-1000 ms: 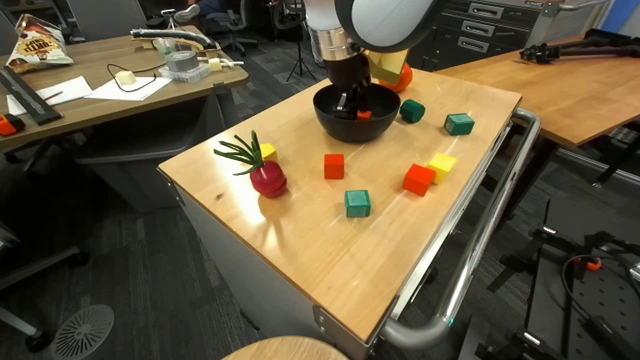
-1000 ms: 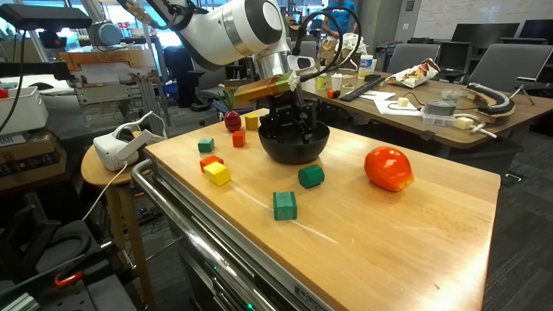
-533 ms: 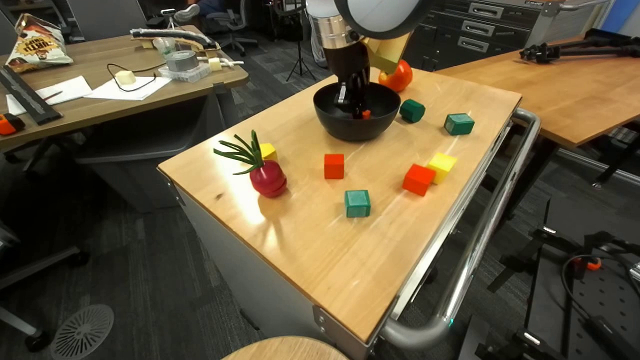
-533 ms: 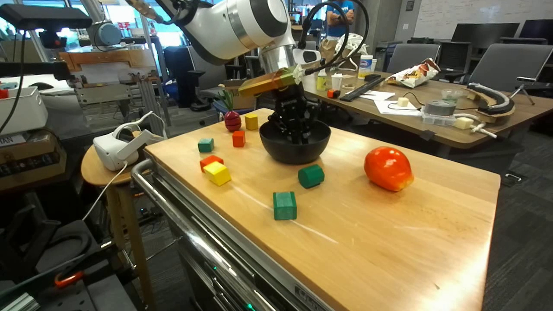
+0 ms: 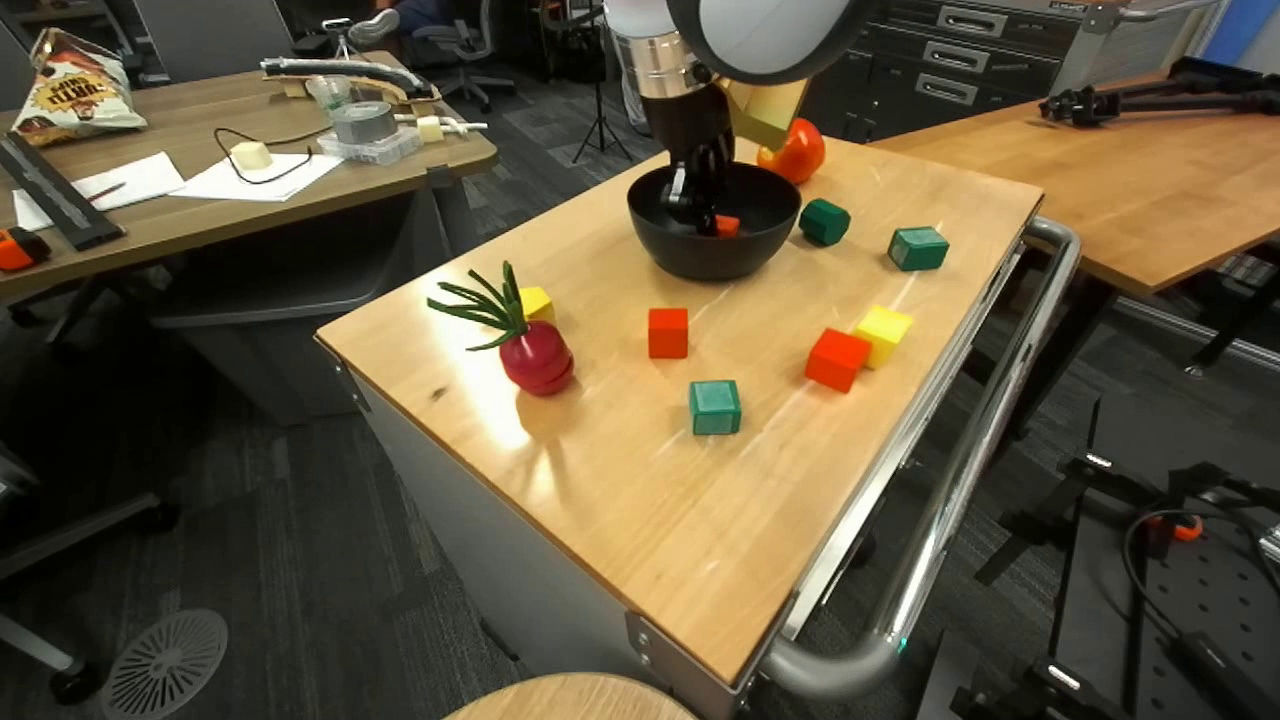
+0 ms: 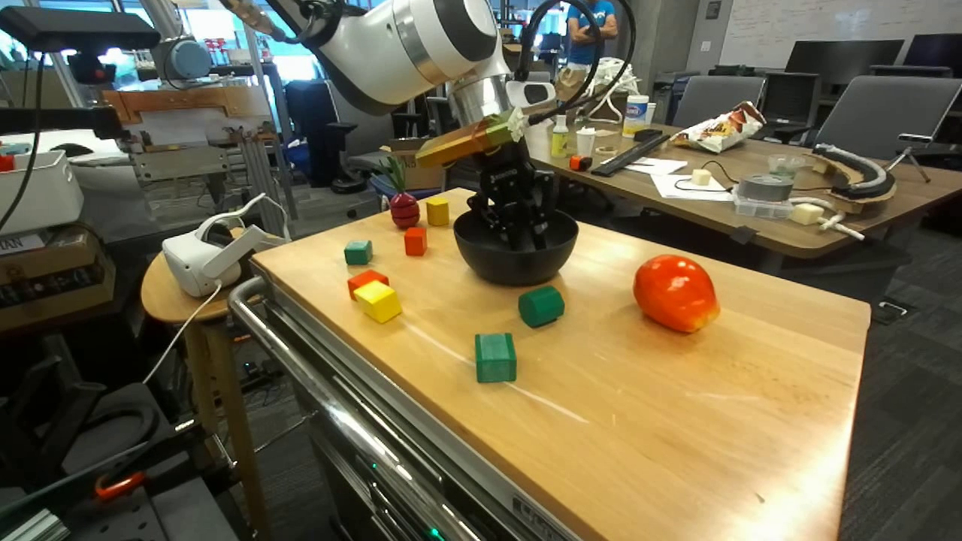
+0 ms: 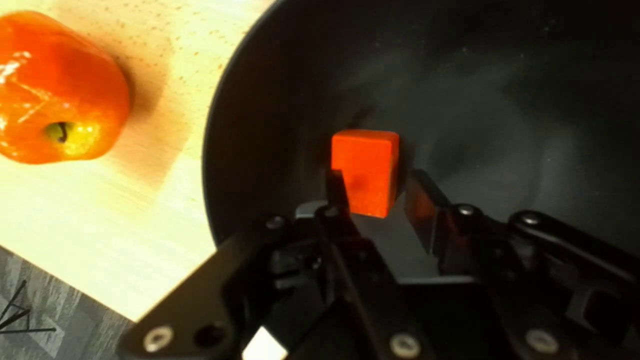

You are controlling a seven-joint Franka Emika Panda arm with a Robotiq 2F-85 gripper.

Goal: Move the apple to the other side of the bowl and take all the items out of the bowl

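Hand (image 7: 377, 185) spread partway inside the bowl (image 5: 712, 262), pinching nothing; a red cube (image 7: 369, 162) lies right at its gap. Emptying the bowl seems the step in hand, the apple (image 6: 675, 293) resting apart from it on the worktop (image 6: 676, 406). Next, the hand should straddle the cube squarely, grip and lift.

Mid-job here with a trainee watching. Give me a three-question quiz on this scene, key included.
1. Name the one piece visible inside the black bowl.
2. True or false: the jaws are gripping the apple.
3. How many green blocks are on the wooden tabletop? A) two B) three C) five

Key
1. A red-orange block.
2. False: the jaws stand apart inside the bowl, and the apple rests on the tabletop, outside the bowl.
3. B.
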